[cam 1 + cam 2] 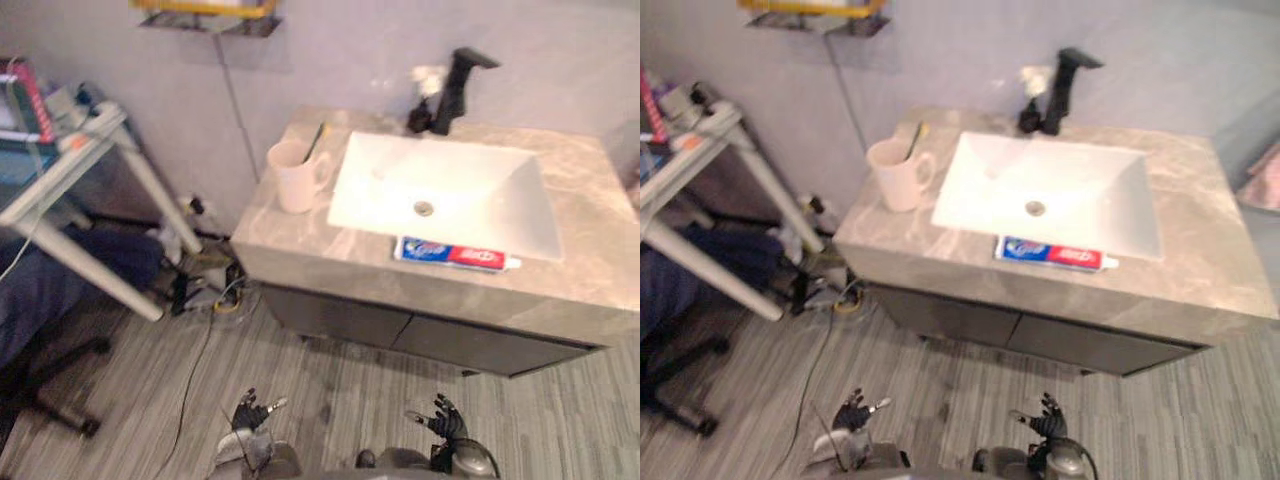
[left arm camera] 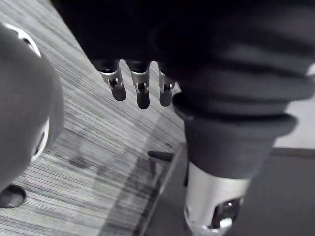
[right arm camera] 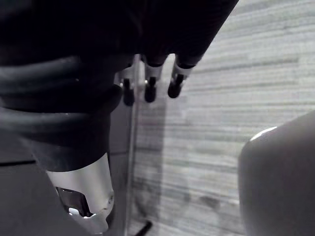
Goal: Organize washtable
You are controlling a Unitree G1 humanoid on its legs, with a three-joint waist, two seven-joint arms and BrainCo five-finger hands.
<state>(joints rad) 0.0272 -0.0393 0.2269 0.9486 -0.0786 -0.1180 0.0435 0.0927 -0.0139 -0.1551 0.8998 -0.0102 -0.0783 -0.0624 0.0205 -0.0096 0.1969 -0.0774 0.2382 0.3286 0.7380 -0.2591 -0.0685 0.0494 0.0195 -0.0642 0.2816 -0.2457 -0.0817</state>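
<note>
A grey marble washtable [image 1: 570, 290] holds a white sink [image 1: 440, 190] with a black faucet [image 1: 455, 90] behind it. A pale mug [image 1: 298, 175] with a toothbrush [image 1: 316, 140] in it stands left of the sink. A blue and red toothpaste tube [image 1: 455, 254] lies flat on the front rim. My left hand [image 1: 250, 415] and right hand [image 1: 445, 420] hang low over the floor, well short of the cabinet, fingers straight and holding nothing. The left wrist view shows my left hand's fingers [image 2: 140, 86] straight over the floor, and the right wrist view shows my right hand's fingers [image 3: 150, 83] the same.
A white desk [image 1: 90, 190] with clutter stands at the left, with an office chair base [image 1: 60, 390] below it. Cables [image 1: 215, 290] lie on the striped floor beside the cabinet's left corner. A yellow shelf [image 1: 205, 10] hangs on the wall.
</note>
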